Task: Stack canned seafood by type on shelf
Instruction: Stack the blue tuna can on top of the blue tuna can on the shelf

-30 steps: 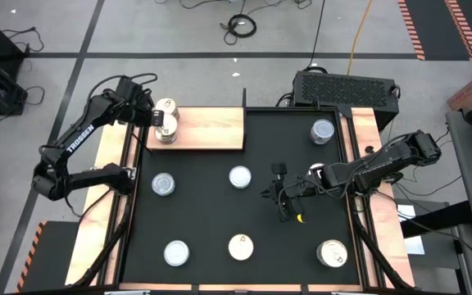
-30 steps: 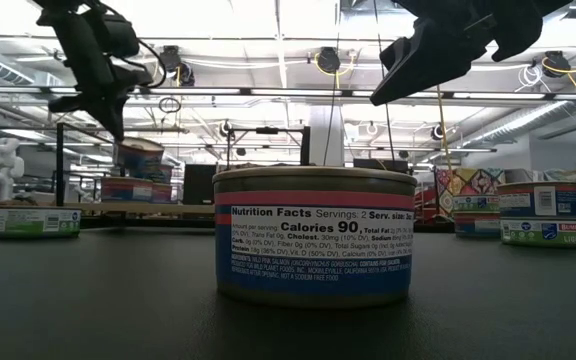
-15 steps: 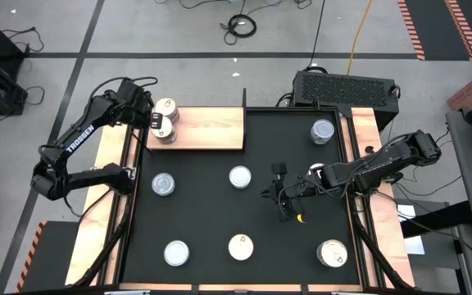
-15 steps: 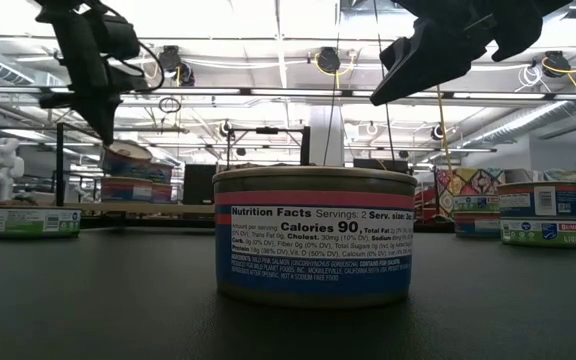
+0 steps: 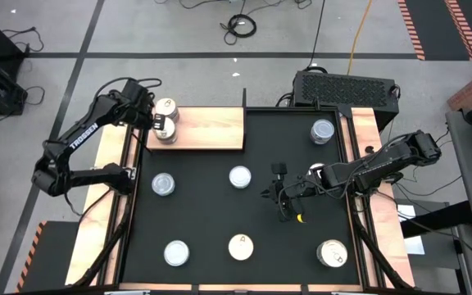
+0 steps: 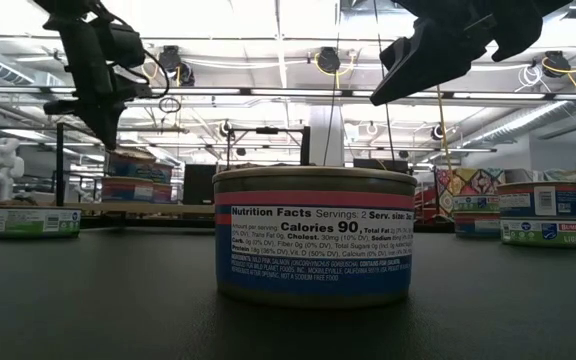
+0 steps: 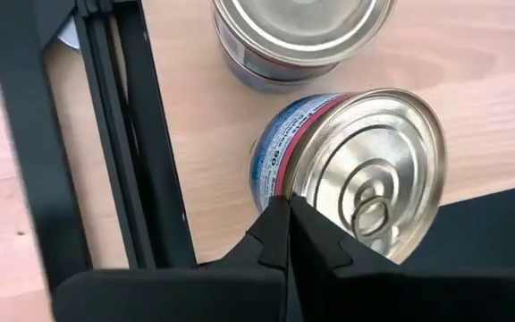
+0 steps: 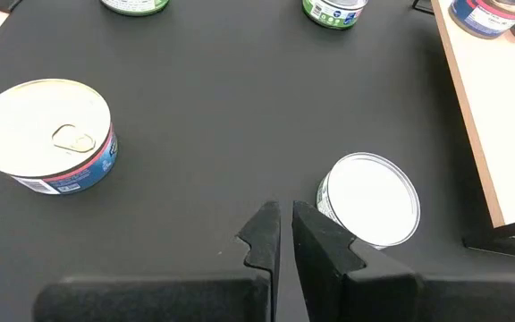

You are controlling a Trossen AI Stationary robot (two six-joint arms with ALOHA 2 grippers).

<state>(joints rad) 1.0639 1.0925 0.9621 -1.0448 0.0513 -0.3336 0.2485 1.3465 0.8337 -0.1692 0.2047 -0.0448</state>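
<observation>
left end effector (image 5: 156, 120) at shelf (image 5: 211, 129) edge; stacked cans (image 5: 165, 131) | right (image 5: 279, 202) mid-mat

The left arm reaches to the frame's upper left, its left gripper (image 5: 159, 122) fingers pressed together. The right arm stretches toward centre, its right gripper (image 5: 280, 199) likewise closed.
</observation>
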